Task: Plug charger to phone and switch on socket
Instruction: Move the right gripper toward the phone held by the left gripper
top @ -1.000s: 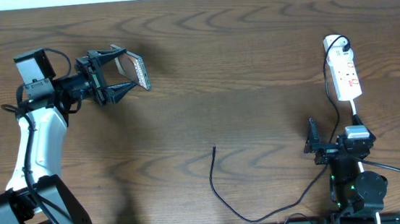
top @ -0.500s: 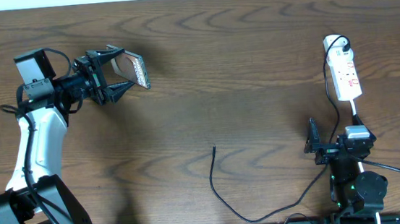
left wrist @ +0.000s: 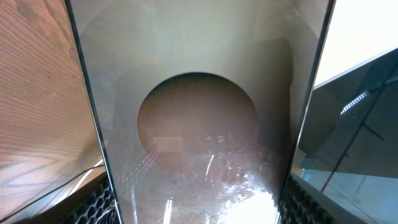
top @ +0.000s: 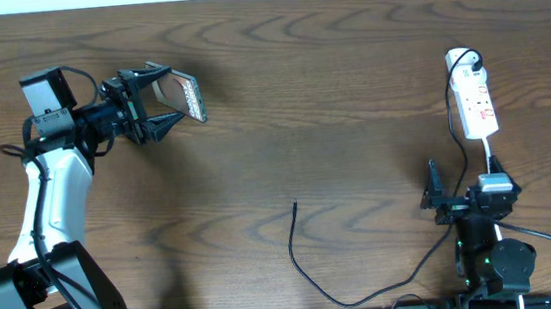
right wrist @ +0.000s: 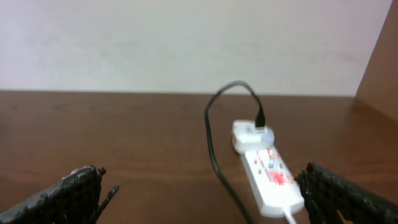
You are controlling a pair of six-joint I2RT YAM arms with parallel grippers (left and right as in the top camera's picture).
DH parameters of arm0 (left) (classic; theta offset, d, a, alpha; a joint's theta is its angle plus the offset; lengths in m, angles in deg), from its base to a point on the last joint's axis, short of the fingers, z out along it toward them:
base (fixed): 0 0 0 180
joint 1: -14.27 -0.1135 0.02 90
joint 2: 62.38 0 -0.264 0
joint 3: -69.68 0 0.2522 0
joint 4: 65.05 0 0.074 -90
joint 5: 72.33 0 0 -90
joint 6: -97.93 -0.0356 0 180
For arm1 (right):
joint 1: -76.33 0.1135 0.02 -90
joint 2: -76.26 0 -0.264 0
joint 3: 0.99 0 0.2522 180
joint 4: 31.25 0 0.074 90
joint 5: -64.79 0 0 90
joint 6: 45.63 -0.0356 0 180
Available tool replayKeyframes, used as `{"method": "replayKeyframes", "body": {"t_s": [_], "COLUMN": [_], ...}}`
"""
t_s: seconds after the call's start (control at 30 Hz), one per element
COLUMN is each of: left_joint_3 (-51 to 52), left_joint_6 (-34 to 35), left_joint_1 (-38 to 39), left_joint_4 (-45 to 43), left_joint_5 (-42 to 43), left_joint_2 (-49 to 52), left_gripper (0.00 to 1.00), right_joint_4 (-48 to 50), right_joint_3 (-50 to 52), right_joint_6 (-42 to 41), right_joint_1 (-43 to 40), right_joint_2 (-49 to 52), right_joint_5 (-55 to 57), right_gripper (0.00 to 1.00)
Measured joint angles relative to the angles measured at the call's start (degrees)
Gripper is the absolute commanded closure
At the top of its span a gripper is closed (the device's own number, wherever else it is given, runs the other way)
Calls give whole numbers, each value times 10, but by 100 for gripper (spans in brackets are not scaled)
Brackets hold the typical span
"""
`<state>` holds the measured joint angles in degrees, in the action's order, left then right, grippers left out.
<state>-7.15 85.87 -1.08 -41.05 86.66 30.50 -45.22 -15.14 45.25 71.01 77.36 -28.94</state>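
Upper left, I am clamping my left gripper (top: 173,101) on the phone (top: 189,96); lower right, my right gripper (top: 463,188) is gaping apart.

Wooden table (top: 332,119) with white socket (top: 475,102) and, seemingly flat, black charger (top: 293,248)

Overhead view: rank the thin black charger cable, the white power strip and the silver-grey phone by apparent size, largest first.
1. thin black charger cable: longest span by far, though very thin.
2. white power strip.
3. silver-grey phone: looks shorter, but it is tilted, so its rank against the strip is unsure.
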Motion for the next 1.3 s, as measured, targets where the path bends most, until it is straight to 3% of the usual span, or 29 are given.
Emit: {"method": "replayKeyframes", "body": {"t_s": [0.17, 0.47, 0.83, 1.0, 1.3], "left_joint_3": [0, 0, 0, 0, 0], "left_joint_6": [0, 0, -1, 2, 18], "left_joint_1": [0, 5, 34, 46, 104], "left_joint_4": [0, -14, -38, -62, -119], "left_joint_5": [-1, -4, -12, -66, -143], "left_joint_2": [0, 0, 0, 0, 0], "left_gripper": [93, 93, 93, 93, 93], "right_joint_4": [34, 99, 101, 101, 176], "right_joint_3": [0, -13, -288, -408, -468], "right_joint_6": [0, 0, 9, -2, -29], "right_joint_1": [0, 0, 1, 24, 63], "right_joint_2": [0, 61, 435, 637, 810], "right_joint_5": [-15, -171, -347, -453, -547], "right_gripper": [1, 1, 1, 1, 1]}}
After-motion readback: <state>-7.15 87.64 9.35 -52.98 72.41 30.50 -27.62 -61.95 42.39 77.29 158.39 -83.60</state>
